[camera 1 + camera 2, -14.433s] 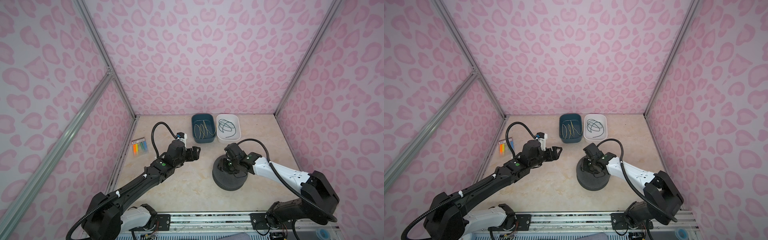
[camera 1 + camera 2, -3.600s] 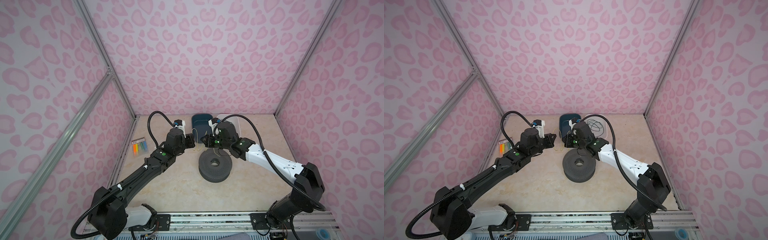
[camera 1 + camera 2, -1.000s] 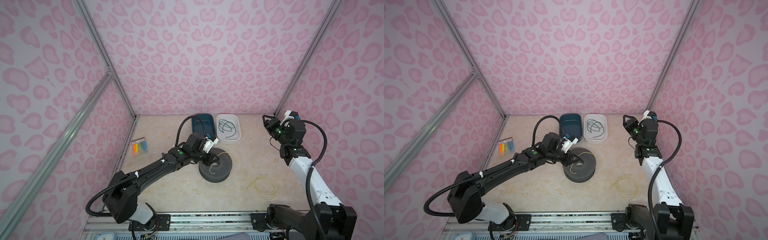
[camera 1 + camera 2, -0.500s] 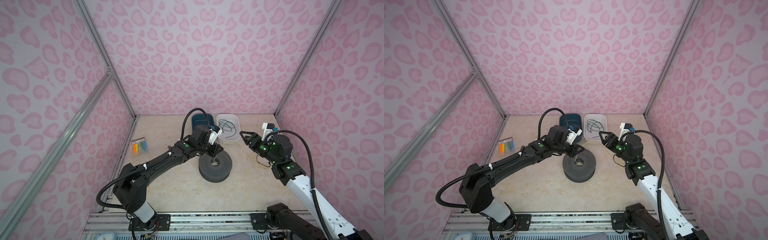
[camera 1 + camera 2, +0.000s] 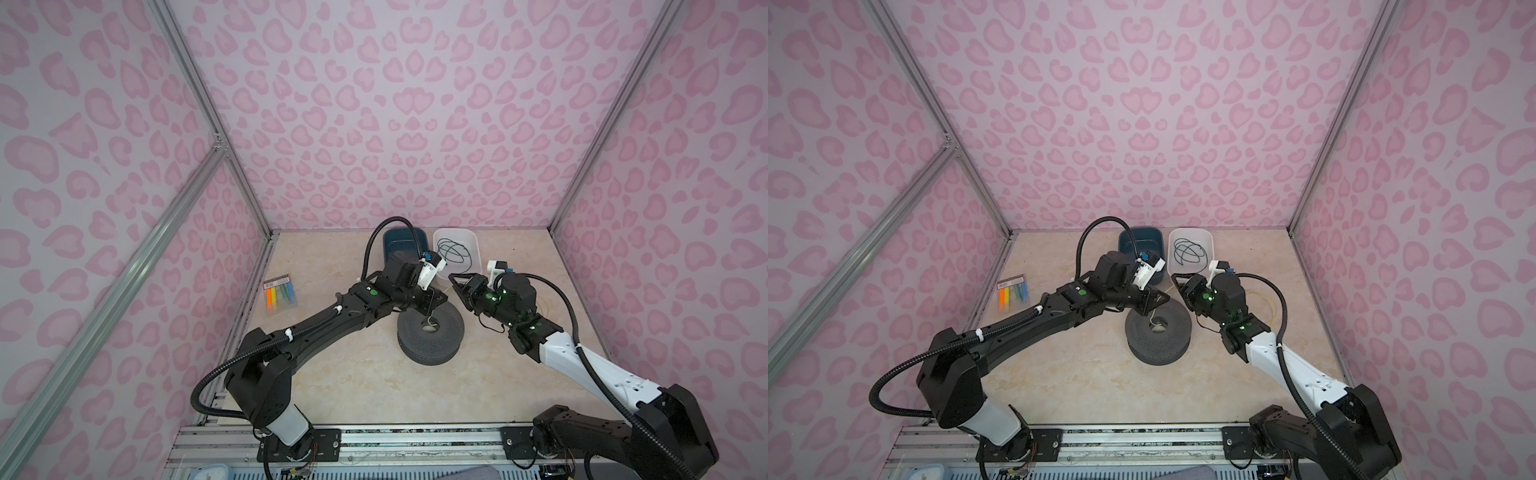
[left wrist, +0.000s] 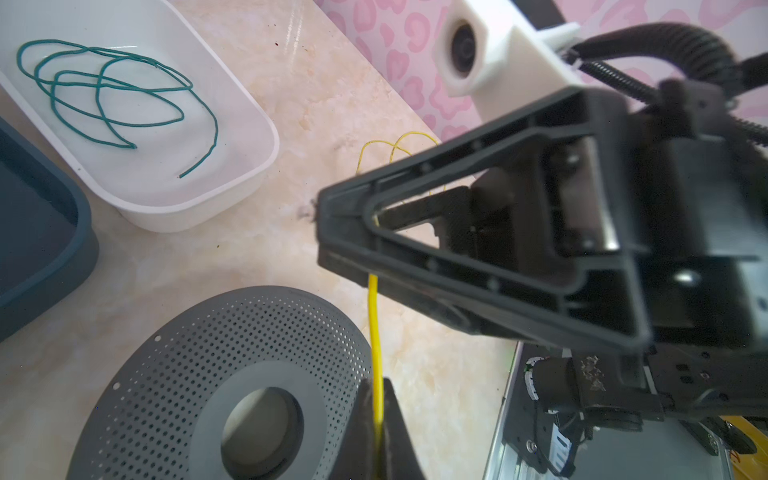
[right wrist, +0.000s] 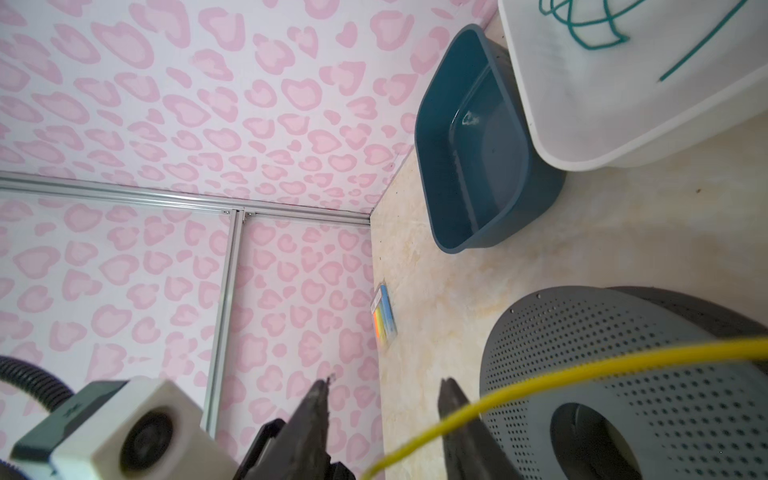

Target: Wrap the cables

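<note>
The cable is a thin yellow wire. My left gripper is shut on it just above the grey perforated spool, near the spool's centre hole. From there the wire rises to my right gripper, which is open. The wire crosses one of its fingers and passes through the gap between them. In both top views the two grippers meet tip to tip over the spool's far edge. Slack wire trails behind the right arm.
A white tray holding a dark green cord and a blue bin stand at the back, close behind the grippers. A packet of coloured strips lies by the left wall. The left arm's hose arches over the bin.
The right arm has swung in from the right wall to the spool, and its jaws have narrowed. The left gripper, still shut on the wire, rose off the spool. Loose wire at front right is gone.
</note>
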Available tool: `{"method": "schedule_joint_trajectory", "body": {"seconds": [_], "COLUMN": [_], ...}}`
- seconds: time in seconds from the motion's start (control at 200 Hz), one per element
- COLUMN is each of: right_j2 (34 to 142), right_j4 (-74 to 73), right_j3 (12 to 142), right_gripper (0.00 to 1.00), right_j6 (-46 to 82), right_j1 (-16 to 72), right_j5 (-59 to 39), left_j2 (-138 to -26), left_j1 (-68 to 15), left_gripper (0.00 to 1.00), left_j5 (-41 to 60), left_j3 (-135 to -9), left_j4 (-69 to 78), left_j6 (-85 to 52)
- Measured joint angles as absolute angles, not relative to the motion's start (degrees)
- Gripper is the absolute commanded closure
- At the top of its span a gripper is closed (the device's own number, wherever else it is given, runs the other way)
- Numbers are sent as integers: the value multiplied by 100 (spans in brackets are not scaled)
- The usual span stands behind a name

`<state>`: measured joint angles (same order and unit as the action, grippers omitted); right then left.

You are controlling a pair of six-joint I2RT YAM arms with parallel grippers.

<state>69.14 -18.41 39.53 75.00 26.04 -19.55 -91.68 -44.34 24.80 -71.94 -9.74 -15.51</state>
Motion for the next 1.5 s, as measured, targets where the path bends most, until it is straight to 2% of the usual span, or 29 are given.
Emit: {"method": "schedule_joint_trajectory", "body": {"seconds": [0.07,0.135,0.165,0.23,0.26,0.325,0.4,0.565,0.765,0.79,0.85,0.93,1.045,1.18,1.34,1.5], "right_j2": [7002,7013,7013,6978,6941,6805,6584,6276,6198,6189,6154,6064,5983,5961,5970,5988], "right_j4": [-2016,-2161,-2158,-2193,-2193,-2178,-2108,-1918,-1688,-1680,-1680,-1671,-1693,-1763,-1688,-1441], "right_j3": [3953,3955,3955,3955,3955,3955,3953,3953,4119,4150,4174,4132,4023,4066,4394,4532], "right_gripper": [99,100,100,100,100,100,100,100,100,100,100,100,100,100,100,100], "right_j6": [7662,7693,7701,7688,7673,7625,7581,7516,7365,7323,7225,7096,6921,6462,5616,4930], "right_j1": [2596,2598,2598,2591,2585,2574,2593,2635,2628,2630,2630,2637,2659,2738,2945,3238], "right_j5": [-2023,-2093,-2126,-2130,-2091,-2005,-1931,-1791,-1699,-1706,-1772,-1793,-1859,-2021,-2178,-2080], "left_j2": [-9131,-9100,-9067,-8938,-8860,-8663,-8305,-7314,-6558,-6449,-6187,-5964,-6241,-7126,-8007,-8381], "left_j1": [-4480,-4525,-4547,-4591,-4622,-4644,-4639,-4624,-4628,-4619,-4525,-4145,-3548,-3452,-3446,-3463], "left_gripper": [96,91,82,54,45,33,28,29,51,49,35,33,31,31,39,55], "left_j5": [2482,2453,2425,2423,2438,2429,2322,1855,731,530,200,139,707,1728,2711,3120], "left_j3": [-7140,-7070,-7046,-6954,-6901,-6751,-6388,-5107,-3905,-3844,-3721,-3632,-3745,-4532,-5227,-5564], "left_j4": [-980,-998,-982,-980,-989,-958,-886,-213,401,440,600,834,1188,1133,864,419], "left_j6": [-1505,-1452,-1428,-1337,-1334,-1286,-1299,-1452,-1909,-1986,-2191,-2663,-3516,-4250,-4692,-4722]}}
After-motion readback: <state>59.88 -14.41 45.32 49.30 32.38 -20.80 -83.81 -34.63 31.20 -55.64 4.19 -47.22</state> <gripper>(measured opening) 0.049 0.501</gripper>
